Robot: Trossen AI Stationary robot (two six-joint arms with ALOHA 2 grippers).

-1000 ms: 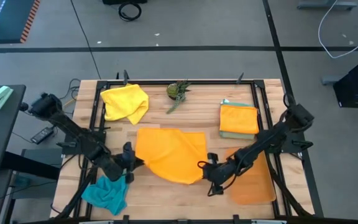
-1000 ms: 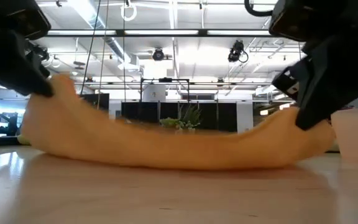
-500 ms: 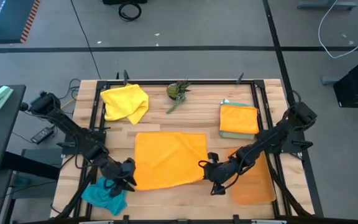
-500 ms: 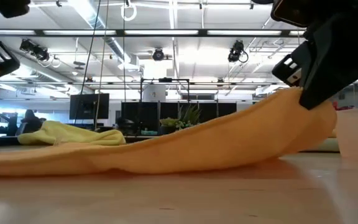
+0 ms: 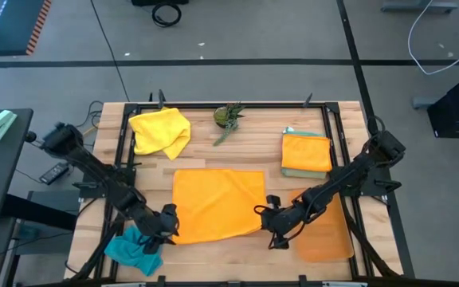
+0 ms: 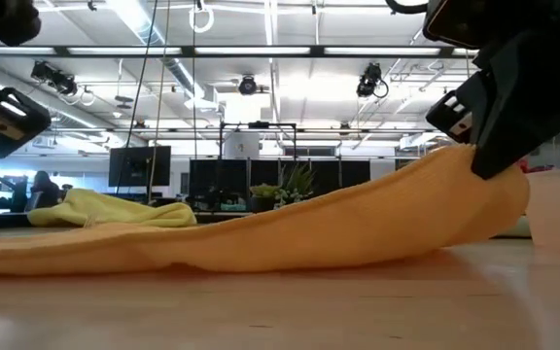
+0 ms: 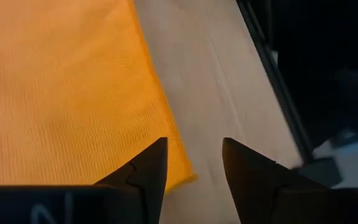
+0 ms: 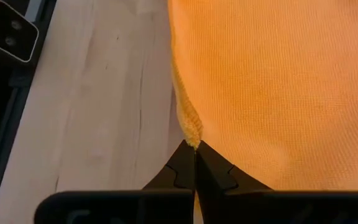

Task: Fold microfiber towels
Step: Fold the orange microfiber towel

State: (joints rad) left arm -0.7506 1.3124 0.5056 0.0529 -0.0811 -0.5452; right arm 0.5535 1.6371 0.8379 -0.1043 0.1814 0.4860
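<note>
We see the orange towel [image 5: 217, 204] lying spread near the middle of the worktop [image 5: 237, 151]. A second ago its left side hung bunched in the air from the left end effector; half a second ago it was already down flat, and it lies the same now.

Left end effector [image 5: 168, 226]: fingers apart, nothing between them, hovering at the towel's near left corner. The left wrist view shows that corner [image 7: 180, 174] just beside one fingertip [image 7: 151, 163], bare wood between the two tips. A second ago this end effector was closed on the cloth and higher; it has let go and since drawn slightly toward the near edge.

Right end effector [image 5: 266, 215]: fingers together, pinching the towel's near right corner, as before. The right wrist view shows the hem [image 8: 188, 124] running straight into the closed tips. In the low view the cloth [image 6: 261, 238] rises from the wood up to that raised corner, unchanged over the last half second.

Elsewhere, nothing moved: crumpled yellow towel [image 5: 161, 130] at the far left, teal towel [image 5: 134, 249] bunched at the near left corner, a folded orange towel [image 5: 306, 151] atop a pale one at the far right, small plant [image 5: 229, 116] at the far edge, translucent orange mat [image 5: 325, 231] under the right arm.
</note>
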